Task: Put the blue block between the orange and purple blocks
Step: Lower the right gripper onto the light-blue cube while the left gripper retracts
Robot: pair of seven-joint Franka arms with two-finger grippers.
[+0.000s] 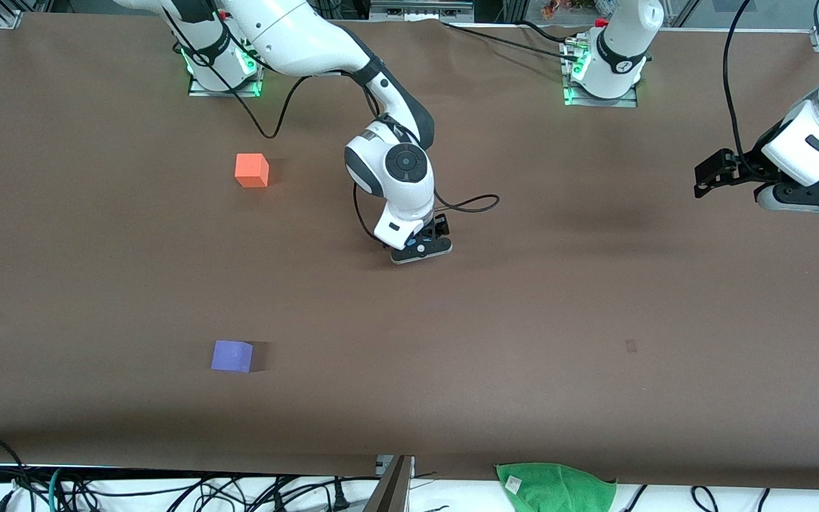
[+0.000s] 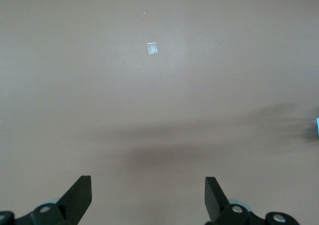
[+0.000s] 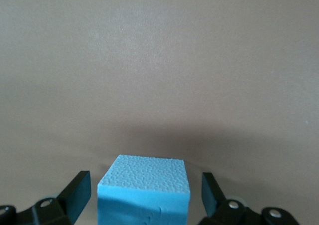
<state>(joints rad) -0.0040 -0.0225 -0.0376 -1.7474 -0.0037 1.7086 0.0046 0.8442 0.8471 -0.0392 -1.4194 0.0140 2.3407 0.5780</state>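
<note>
My right gripper (image 3: 144, 197) is low over the surface (image 1: 523, 320), jaws spread, the blue block (image 3: 144, 190) between them untouched. My left gripper (image 2: 148, 195) waits, jaws open. Orange block (image 1: 252, 171) sits at twelve o'clock from purple block (image 1: 232, 356).

The blue block (image 3: 143, 190) is a light sky-blue cube with a pebbled matte top, sitting flat on the table (image 1: 523, 320) between the spread fingers of the right pincer (image 3: 144, 197), with a gap on each side. The orange block (image 1: 252, 170) is a bright orange-red cube, upright, toward the right arm's end. The purple block (image 1: 232, 355) is a violet cube, well apart from it and nearer the front camera.
</note>
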